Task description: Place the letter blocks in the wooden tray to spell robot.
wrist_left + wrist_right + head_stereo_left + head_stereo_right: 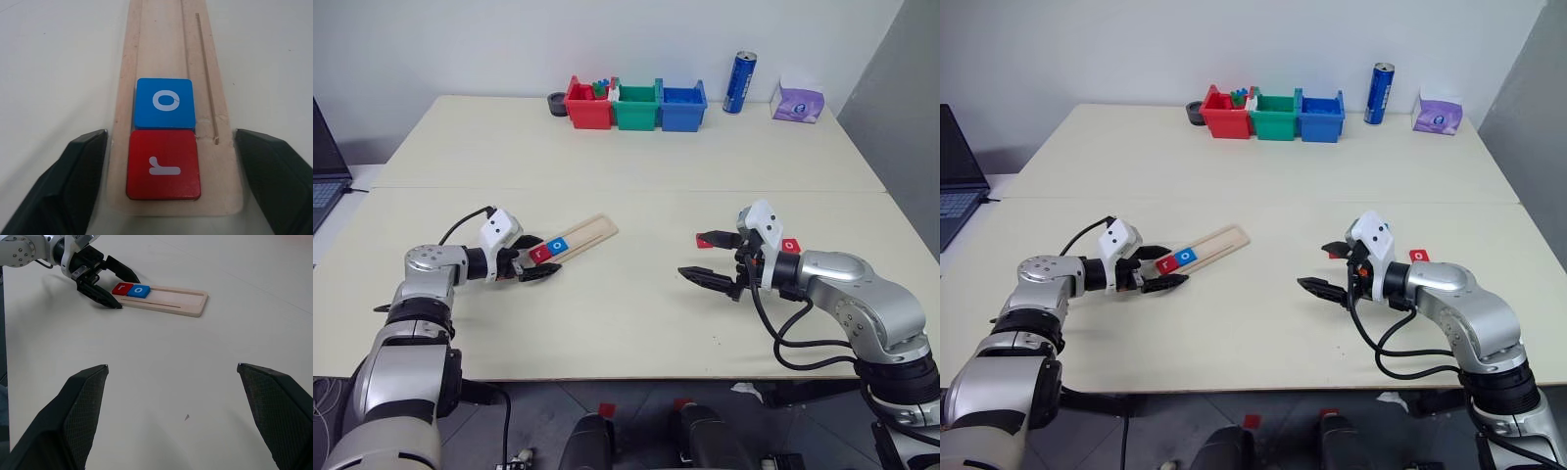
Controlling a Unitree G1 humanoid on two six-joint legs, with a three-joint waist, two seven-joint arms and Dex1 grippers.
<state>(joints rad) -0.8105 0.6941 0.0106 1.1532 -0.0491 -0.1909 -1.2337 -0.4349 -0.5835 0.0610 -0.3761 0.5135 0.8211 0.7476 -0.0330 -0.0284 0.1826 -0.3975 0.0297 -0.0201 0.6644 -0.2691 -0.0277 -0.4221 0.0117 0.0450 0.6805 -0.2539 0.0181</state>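
Wood first: the wooden tray (pixel 592 232) lies at an angle on the worktop (pixel 636 304), left of centre. You've got two letter blocks in its groove at the near end: the red "r" block (pixel 163 165) at the very end, the blue "o" block (pixel 165 103) butted against it. The other slots are bare.

Your left claw (pixel 546 259) is spread wide, one finger on each side of the tray's near end, close against its edges. I can't tell if they press on it. It holds no block.

Your right claw (pixel 693 257) is wide too, holding nothing, above bare worktop well to the right of the tray. Two more red blocks are near it: one (pixel 705 242) just behind the upper finger, one (pixel 790 245) by the wrist. The one by the wrist has an "o"; the other's letter is unreadable.

Far edge: red bin (pixel 587 110), green bin (pixel 636 113) and blue bin (pixel 683 111) in a row, touching. Small blue and green pieces stick up from the red one; I can't see into the other two. A black round object (pixel 557 103) sits just left of the red bin. Right of the bins are an upright blue can (pixel 739 83) and a purple tissue pack (pixel 798 103).

The worktop is pale cream, two sections with a seam running across. There's a plain white wall behind and a laptop (pixel 325 176) at the left edge.
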